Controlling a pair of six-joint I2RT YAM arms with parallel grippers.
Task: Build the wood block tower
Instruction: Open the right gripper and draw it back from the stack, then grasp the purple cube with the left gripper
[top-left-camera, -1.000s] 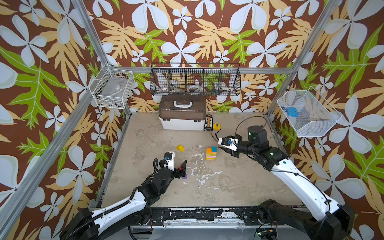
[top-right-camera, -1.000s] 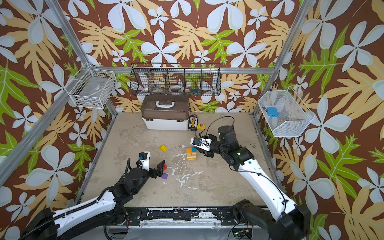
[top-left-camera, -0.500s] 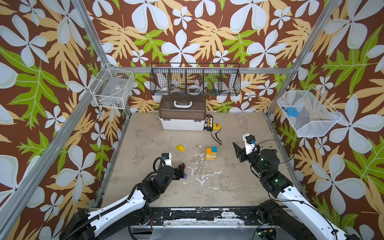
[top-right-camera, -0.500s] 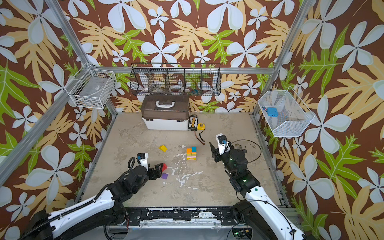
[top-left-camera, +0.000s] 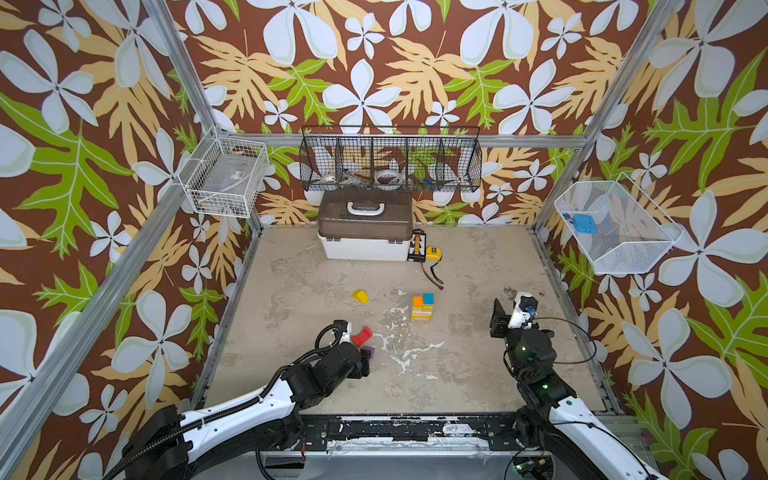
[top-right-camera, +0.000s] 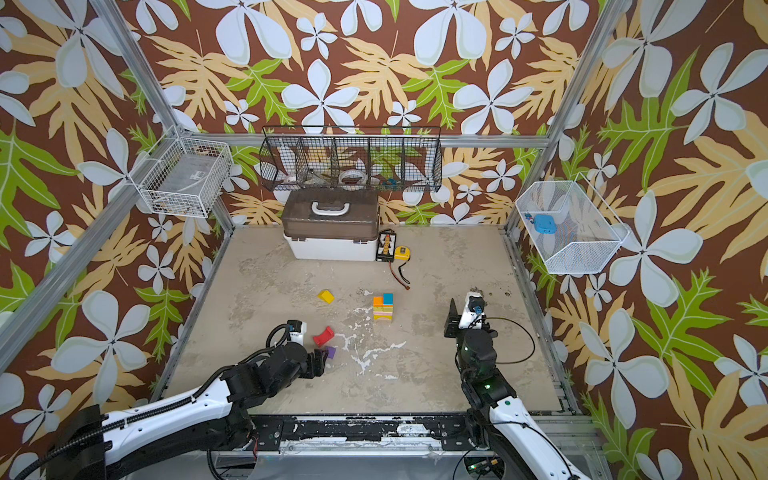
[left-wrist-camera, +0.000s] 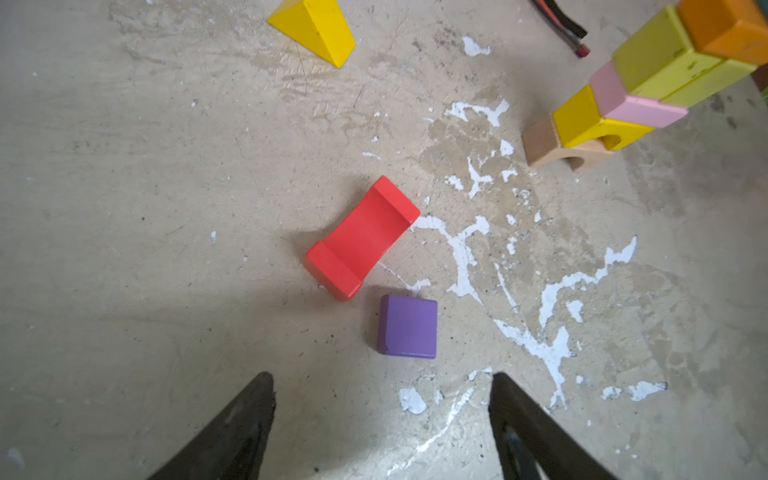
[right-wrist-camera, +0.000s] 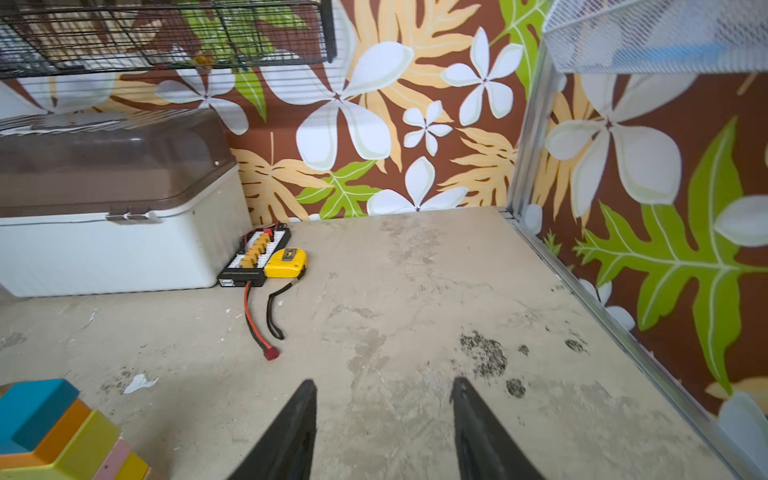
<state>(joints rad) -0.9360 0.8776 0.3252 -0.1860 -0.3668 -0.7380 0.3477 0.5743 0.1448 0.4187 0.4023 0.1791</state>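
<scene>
Tower (top-left-camera: 422, 307) stands mid-table, partly built: plain wood at base, then yellow, pink, lime, with orange and teal on top. Loose blocks: purple block (left-wrist-camera: 408, 326), red arch (left-wrist-camera: 361, 237), yellow roof piece (left-wrist-camera: 316, 31). Left gripper (left-wrist-camera: 382, 376) hovers just short of the purple block, jaws apart, empty. Judged step: pick-up. Next move: advance, straddle, close. Right gripper (right-wrist-camera: 383, 379) spread, empty, well apart from the tower. White box (top-left-camera: 365, 251) lid shut, contents unseen. Mesh basket (top-left-camera: 623, 253) holds a blue item (top-left-camera: 584, 223).

We see bare table (left-wrist-camera: 124, 291) between the left hand (left-wrist-camera: 381, 376) and the purple block (left-wrist-camera: 407, 326), with the red arch (left-wrist-camera: 361, 237) just beside it. Before the right hand (right-wrist-camera: 380, 380) the table lies bare up to the tape measure (right-wrist-camera: 286, 262) and box (right-wrist-camera: 116, 249); the tower (top-left-camera: 422, 307) stands well clear of both.
</scene>
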